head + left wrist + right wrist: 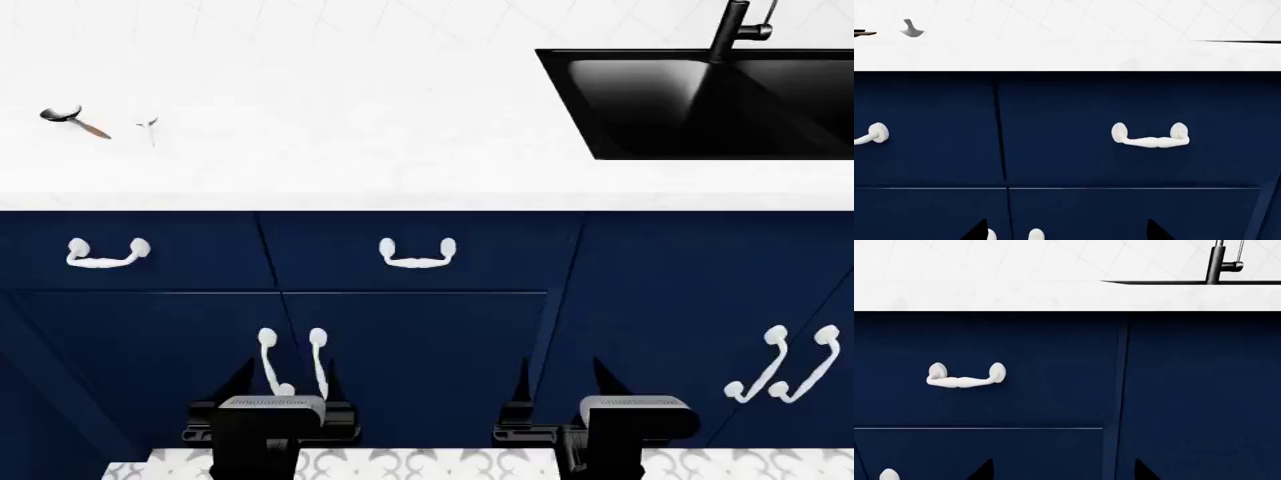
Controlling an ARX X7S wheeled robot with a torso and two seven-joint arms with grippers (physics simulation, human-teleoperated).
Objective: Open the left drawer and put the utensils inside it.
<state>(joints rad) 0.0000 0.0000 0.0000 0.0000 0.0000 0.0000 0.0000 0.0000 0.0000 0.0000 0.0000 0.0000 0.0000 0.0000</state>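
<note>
On the countertop [334, 150] at ten o'clock lie spoon [74, 119] and fork [148, 124]; the left drawer [200, 250] below is closed. Left pincer [271, 392], fingers apart, should meet its handle [108, 255] squarely, then pull straight.

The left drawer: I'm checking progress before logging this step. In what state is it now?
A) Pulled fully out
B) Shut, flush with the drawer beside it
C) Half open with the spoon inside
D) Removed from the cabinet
B: the left drawer sits shut and flush, while the spoon and fork lie on the countertop.
</note>
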